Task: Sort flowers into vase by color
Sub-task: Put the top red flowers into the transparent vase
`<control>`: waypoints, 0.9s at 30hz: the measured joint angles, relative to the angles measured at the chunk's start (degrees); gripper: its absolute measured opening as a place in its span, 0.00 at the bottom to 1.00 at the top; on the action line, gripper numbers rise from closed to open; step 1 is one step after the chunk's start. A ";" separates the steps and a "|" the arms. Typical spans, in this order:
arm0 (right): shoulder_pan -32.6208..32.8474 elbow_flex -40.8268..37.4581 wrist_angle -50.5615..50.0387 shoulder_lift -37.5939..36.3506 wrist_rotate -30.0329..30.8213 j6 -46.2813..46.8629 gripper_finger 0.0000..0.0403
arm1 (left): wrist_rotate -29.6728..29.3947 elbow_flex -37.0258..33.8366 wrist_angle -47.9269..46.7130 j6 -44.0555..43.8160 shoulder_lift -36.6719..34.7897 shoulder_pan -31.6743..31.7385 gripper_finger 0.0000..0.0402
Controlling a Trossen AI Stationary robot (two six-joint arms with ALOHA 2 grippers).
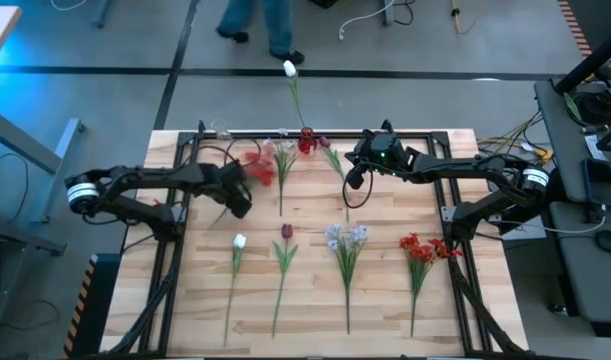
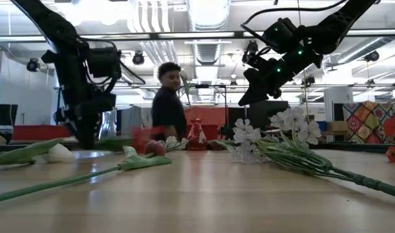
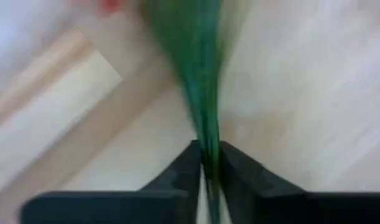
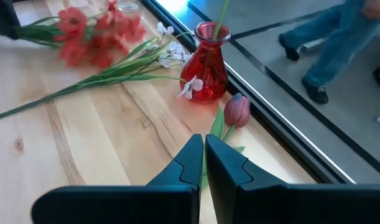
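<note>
Wooden table (image 1: 455, 300) strewn with flowers (image 1: 345, 245)

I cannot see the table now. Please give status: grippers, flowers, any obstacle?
Left gripper shut on green stem of red flower. Right gripper shut, empty, near red vase. Four flowers still in front row. Nothing blocking.

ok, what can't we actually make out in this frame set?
- Left wrist view: motion blur. The left gripper is pinched on a green stem, but its bloom is unreadable.
- High view: the left arm covers that stem.
- Right wrist view: the top edge cuts off the stem in the red vase.
- Low view: a person hides part of the room behind the table.
- Right gripper: shut, nothing visible between its fingers.
</note>
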 joint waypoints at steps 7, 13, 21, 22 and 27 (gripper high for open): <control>0.00 0.00 0.07 0.00 0.01 -0.01 0.03 | -4.55 -0.64 0.78 -2.28 -9.76 -0.02 0.02; 0.00 -0.02 0.09 0.00 0.01 -0.01 0.03 | -12.61 -3.58 11.36 -3.12 -20.57 -0.02 0.01; 0.00 -0.07 0.71 0.00 0.01 0.00 0.03 | -23.10 -10.88 41.67 5.52 -29.37 0.02 0.00; 0.00 -0.07 1.09 0.02 0.01 -0.01 0.03 | -24.03 -11.09 45.33 8.25 -29.50 0.19 0.00; 0.00 -0.07 2.34 0.02 -0.01 -0.01 0.03 | -25.61 -9.13 56.39 21.44 -29.32 3.13 0.00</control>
